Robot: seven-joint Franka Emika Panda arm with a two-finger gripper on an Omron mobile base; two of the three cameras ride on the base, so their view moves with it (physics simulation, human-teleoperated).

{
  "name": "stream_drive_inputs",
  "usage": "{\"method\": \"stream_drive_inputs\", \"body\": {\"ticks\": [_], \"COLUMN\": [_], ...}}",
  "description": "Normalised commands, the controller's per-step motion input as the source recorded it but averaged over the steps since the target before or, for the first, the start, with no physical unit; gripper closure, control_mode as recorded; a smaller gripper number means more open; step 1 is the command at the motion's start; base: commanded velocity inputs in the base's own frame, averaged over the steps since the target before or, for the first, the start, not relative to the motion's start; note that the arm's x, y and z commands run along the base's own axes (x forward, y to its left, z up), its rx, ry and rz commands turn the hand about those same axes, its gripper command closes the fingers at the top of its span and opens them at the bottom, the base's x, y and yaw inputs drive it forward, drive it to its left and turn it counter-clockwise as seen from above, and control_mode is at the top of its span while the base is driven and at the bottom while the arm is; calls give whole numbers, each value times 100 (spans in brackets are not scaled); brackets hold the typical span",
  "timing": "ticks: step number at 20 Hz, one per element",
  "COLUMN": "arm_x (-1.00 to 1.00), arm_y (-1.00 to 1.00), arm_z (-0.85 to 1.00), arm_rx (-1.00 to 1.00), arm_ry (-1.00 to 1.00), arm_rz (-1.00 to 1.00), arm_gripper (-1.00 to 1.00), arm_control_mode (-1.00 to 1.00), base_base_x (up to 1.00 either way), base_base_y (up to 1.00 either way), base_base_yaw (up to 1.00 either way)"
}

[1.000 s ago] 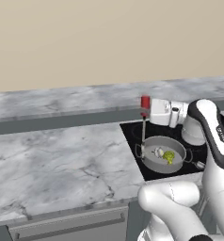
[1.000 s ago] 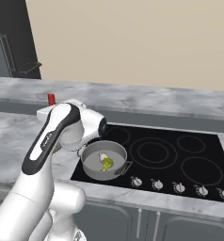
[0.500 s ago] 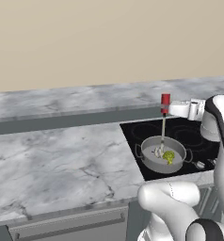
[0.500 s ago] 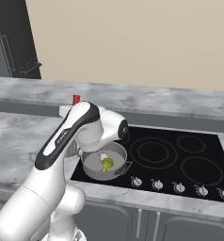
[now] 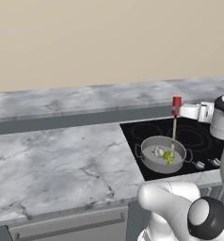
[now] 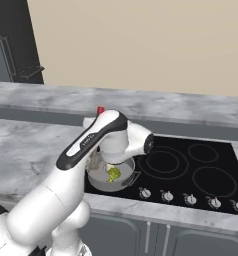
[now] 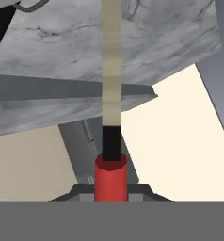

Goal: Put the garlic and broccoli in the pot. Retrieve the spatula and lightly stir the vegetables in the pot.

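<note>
Left base view: gripper (image 5: 179, 112), clamped on the spatula (image 5: 174, 124), has swung right to centre-right of frame; its head now dips into the pot (image 5: 163, 154) beside garlic (image 5: 158, 151) and broccoli (image 5: 169, 156) — stirring underway.

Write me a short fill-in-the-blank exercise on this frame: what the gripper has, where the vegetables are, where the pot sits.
1. The gripper is shut on the red handle of the ____.
2. The garlic and broccoli lie inside the ____.
3. The pot stands on the black ____, not on the marble counter.

Missing words: spatula; pot; cooktop
</note>
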Motion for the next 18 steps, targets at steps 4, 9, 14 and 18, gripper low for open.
{"method": "stream_drive_inputs", "body": {"ticks": [4, 9, 14, 18], "arm_x": [23, 25, 26, 31], "arm_y": [-29, -27, -16, -8], "arm_z": [-41, -31, -33, -23], "arm_rx": [-6, 0, 0, 0], "arm_ry": [-8, 0, 0, -4], "arm_rz": [-12, -13, -11, -6], "arm_gripper": [100, 100, 100, 100], "arm_control_mode": [-100, -100, -100, -100], "base_base_x": [0, 0, 0, 0], "base_base_y": [0, 0, 0, 0], "base_base_yaw": [0, 0, 0, 0]}}
